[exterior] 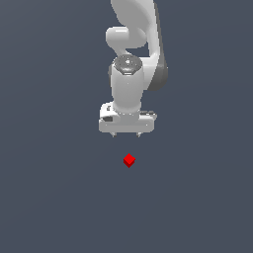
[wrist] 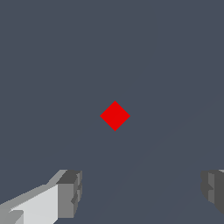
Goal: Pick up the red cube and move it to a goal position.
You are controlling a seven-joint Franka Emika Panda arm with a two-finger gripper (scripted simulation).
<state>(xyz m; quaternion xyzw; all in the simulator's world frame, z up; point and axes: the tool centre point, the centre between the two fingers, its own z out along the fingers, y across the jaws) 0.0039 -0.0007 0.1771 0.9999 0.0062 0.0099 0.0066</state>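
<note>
While poised above the floor (exterior: 59, 197), gripper (exterior: 126, 134) noted with fingers (wrist: 70, 192) spread wide, nothing held. Cube (exterior: 129, 160) resting alone on the plain grey surface, apart from the tips, no contact. Seen in wrist view as a diamond (wrist: 115, 116), so faces apparently turned about 45 degrees to the closing line; wrist rotation likely needed before descent. Wide opening judged suited to straddling so small a cube. Goal marker not visible in either view. Grasp not yet made
</note>
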